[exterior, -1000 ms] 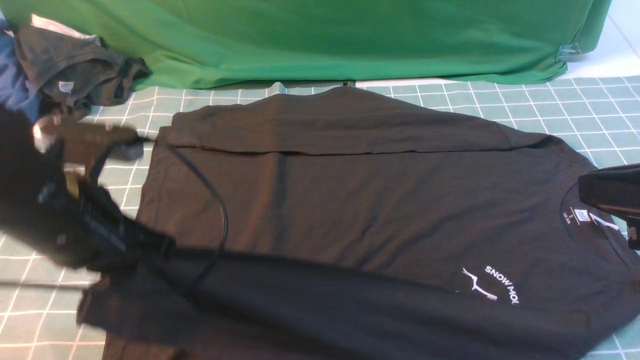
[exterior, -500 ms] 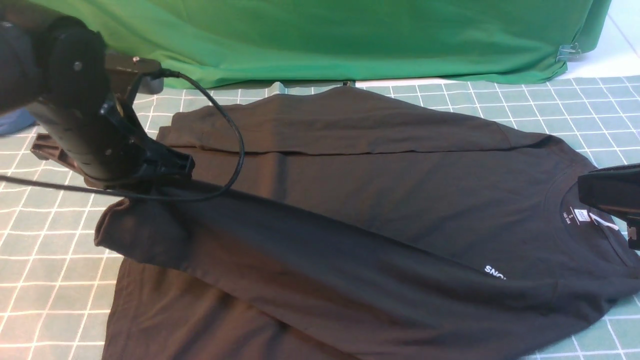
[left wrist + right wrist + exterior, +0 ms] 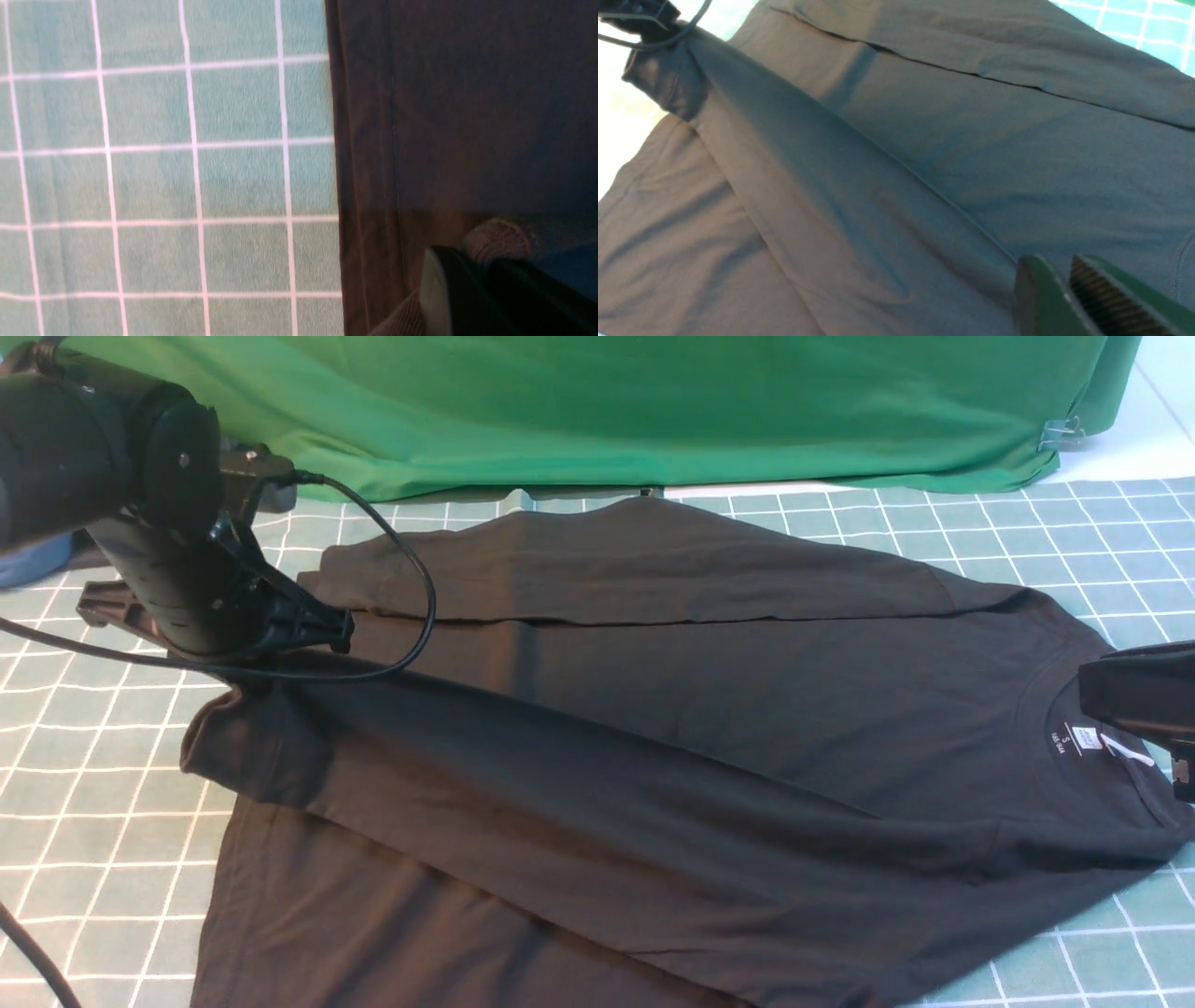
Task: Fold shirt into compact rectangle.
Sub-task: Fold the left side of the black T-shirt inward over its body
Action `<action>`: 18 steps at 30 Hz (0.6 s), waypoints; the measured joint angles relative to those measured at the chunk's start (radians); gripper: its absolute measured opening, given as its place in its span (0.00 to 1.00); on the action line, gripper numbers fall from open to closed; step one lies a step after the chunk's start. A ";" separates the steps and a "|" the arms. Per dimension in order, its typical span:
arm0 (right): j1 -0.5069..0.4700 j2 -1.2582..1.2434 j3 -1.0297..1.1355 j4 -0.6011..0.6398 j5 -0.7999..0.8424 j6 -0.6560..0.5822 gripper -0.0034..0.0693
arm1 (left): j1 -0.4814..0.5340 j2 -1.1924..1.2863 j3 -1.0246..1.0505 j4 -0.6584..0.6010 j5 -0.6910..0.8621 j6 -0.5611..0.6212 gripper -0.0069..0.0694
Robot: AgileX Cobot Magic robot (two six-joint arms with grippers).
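The shirt [image 3: 653, 728] lies flat on the checked cloth [image 3: 93, 803] and fills most of the front view. Its long axis runs across the frame, with the hem at the left and the collar and white neck label [image 3: 1086, 737] at the right. The far sleeve [image 3: 653, 569] is already folded in along the upper edge of the body.

The left gripper [image 3: 322, 633], in the upper left of the frame, is closed on the ribbed cuff [image 3: 495, 233] of the near sleeve [image 3: 560, 784]. In the left wrist view the knit bunches round one finger [image 3: 448, 289], just inside the hem edge. From that grip the sleeve stretches as a taut diagonal band down to the shoulder at the lower right, crossing the chest. The slack end of the cuff hangs below the fingers.

The coming move probably turns on that diagonal. The body lies to the right of and beneath the left fingers, so the cuff has to come down with the sleeve in line with the shirt's long axis, not slanting across it. The left arm is the nearer one to the hem.

The right gripper [image 3: 1097, 695] sits at the right edge, over the collar. In its wrist view the green jaws stand close, with a thin slit between them and no cloth visible there. From this angle I cannot tell whether it grips anything.
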 joint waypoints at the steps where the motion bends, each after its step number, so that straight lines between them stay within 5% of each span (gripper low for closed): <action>1: 0.000 0.000 0.000 0.001 0.000 0.000 0.17 | 0.000 0.000 0.000 0.001 -0.006 0.000 0.11; 8: 0.000 0.000 0.000 0.001 0.000 0.000 0.18 | 0.000 0.000 0.000 0.003 -0.026 0.000 0.13; 18: 0.000 0.000 0.000 0.001 0.000 0.000 0.18 | 0.002 0.000 0.000 0.061 -0.091 -0.009 0.60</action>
